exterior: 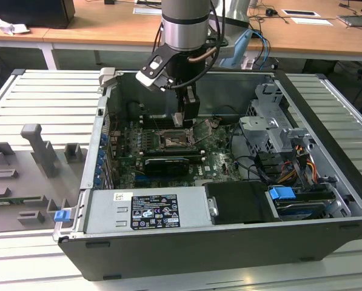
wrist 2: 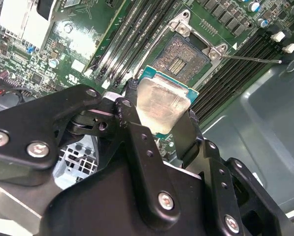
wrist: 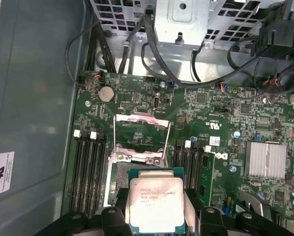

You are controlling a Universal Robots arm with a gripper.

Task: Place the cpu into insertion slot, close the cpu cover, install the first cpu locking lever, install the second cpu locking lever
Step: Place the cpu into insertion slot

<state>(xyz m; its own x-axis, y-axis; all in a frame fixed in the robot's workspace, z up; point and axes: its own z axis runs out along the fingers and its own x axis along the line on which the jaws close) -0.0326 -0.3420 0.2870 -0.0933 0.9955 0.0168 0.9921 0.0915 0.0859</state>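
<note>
Hovering over insertion slot [wrist 2: 183, 56]: fingers [wrist 2: 193, 132] pinching the lettered cpu [wrist: 155, 204]

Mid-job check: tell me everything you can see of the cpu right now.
The cpu is a thin square chip with a dull silver metal lid bearing faint print, and a green board rim showing around it. It is held by the gripper, whose black jaws press on two opposite edges. It hangs above the near edge of the insertion slot, not seated, and the slot's contacts are exposed. The cpu cover stands swung open beyond it.
</note>
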